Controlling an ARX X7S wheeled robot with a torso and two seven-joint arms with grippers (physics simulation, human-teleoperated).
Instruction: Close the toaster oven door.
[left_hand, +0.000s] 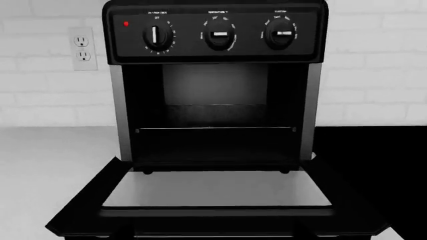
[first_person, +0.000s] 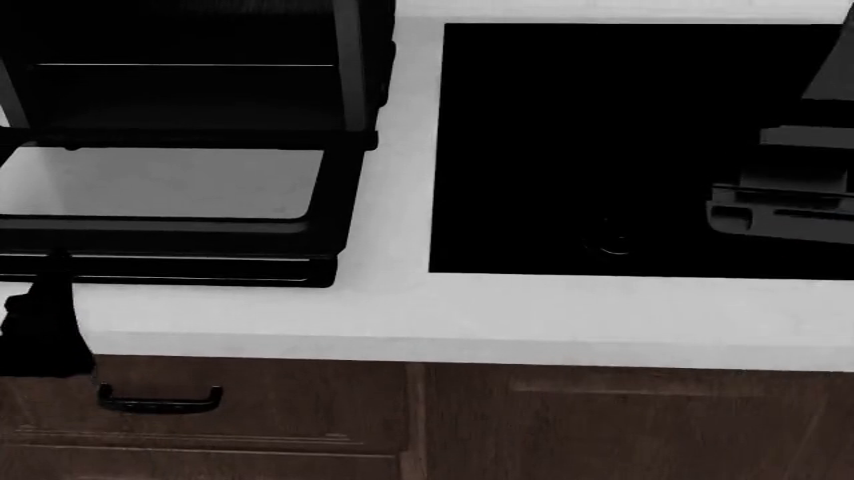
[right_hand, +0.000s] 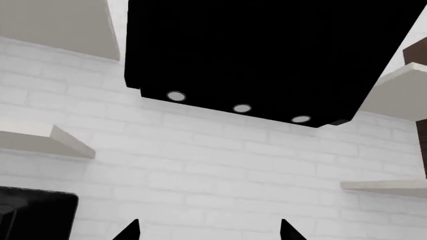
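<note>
Nearest in the head view, a brown wooden cabinet drawer front (first_person: 200, 400) with 1 black bar pull is seen below the white countertop (first_person: 387, 320). The left gripper (first_person: 40, 325) shows only as a dark shape at the counter's front edge, just beside the door's handle bar; its opening can't be told. The wide black-framed toaster oven door w/ grey glass window (first_person: 160, 185) lies folded down flat, fully open, on the counter's left. To its right, a flat black cooktop panel (first_person: 601, 150) is set in the counter, w/ the right arm over its far right side.

Only the left wrist view shows the boxy black toaster oven (left_hand: 217, 82) front-on: 3 dials, 1 red light, 1 wire rack inside, door (left_hand: 217, 192) down. Behind it, 1 white wall outlet (left_hand: 83, 48) on white brick.

Only the right wrist view shows a black range hood (right_hand: 267, 55) w/ 3 round lights; the right gripper (right_hand: 208, 232) has 2 fingertips set wide apart, nothing held.
</note>
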